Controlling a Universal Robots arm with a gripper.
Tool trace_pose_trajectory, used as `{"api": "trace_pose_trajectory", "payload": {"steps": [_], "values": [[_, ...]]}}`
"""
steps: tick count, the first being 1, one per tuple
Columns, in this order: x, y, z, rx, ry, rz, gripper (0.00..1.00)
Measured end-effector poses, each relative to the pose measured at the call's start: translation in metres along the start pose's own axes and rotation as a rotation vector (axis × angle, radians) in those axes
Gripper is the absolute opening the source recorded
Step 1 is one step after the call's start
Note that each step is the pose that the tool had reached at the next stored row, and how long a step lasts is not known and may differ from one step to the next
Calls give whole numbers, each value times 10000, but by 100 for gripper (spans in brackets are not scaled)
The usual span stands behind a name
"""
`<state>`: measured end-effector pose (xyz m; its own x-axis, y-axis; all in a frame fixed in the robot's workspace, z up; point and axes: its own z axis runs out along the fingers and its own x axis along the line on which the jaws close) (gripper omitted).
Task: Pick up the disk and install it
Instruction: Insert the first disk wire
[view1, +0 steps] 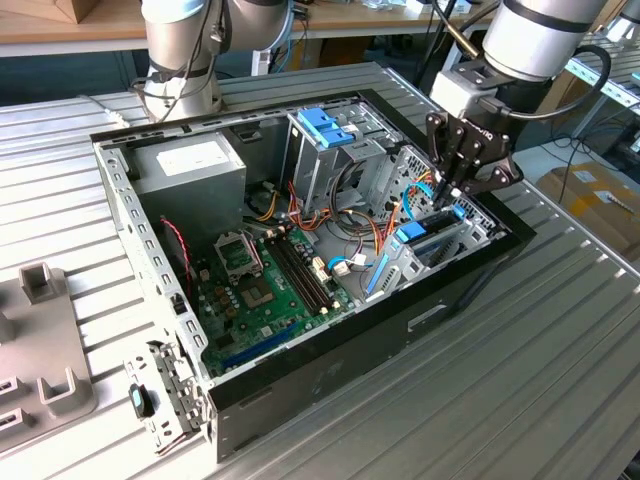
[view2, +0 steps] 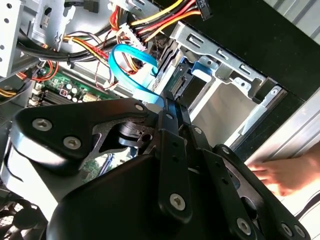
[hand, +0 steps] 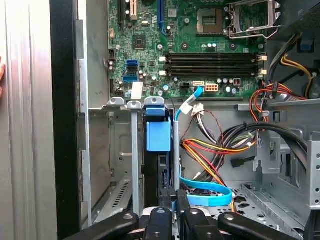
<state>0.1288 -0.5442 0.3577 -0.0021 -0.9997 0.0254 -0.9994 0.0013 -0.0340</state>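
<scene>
In the exterior view, the robot arm's hand (view1: 452, 190) reaches down into the open computer case (view1: 160, 300) lying on the ribbed worktop (view1: 560, 350), at the drive bay (view1: 440, 240) by the case's front wall, well apart from the grey power supply (view1: 190, 165) at the rear. The disk (view1: 425, 232) stands on edge in that bay, its blue frame showing just below the fingertips.

In the second wrist view, the hand (view2: 172, 107) has its fingers pressed together over the dark slot of the bay (view2: 225, 100), beside a looping blue data cable (view2: 132, 67).

In the first wrist view, the disk (hand: 158, 135) sits in the bay slot, blue tab toward the motherboard (hand: 190, 45), the hand's shut, empty fingers at its near edge. Judging from this, pickup is done and the disk is largely seated; pressing it fully in remains
</scene>
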Motion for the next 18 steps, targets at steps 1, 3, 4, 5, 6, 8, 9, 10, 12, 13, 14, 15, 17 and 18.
{"api": "trace_pose_trajectory", "payload": {"steps": [1, 3, 4, 5, 6, 8, 9, 10, 12, 13, 14, 15, 17, 18], "values": [[5, 15, 2, 6, -1, -32, 16], [14, 41, 7, 14, -3, -80, 16], [17, 50, 11, 20, -4, -105, 16], [23, 62, 20, 32, -6, -161, 16], [26, 67, 25, 40, -7, -199, 16], [33, 79, 37, 57, -9, -280, 16], [35, 85, 38, 68, -10, -315, 16], [36, 91, 39, 81, -11, -342, 16], [37, 101, 42, 123, -14, -417, 16], [39, 104, 43, 145, -14, -459, 16], [43, 107, 47, 170, -19, -513, 16], [44, 109, 49, 186, -20, -558, 16], [45, 113, 55, 194, -20, -591, 16], [44, 114, 68, 194, -21, -592, 16]]}}
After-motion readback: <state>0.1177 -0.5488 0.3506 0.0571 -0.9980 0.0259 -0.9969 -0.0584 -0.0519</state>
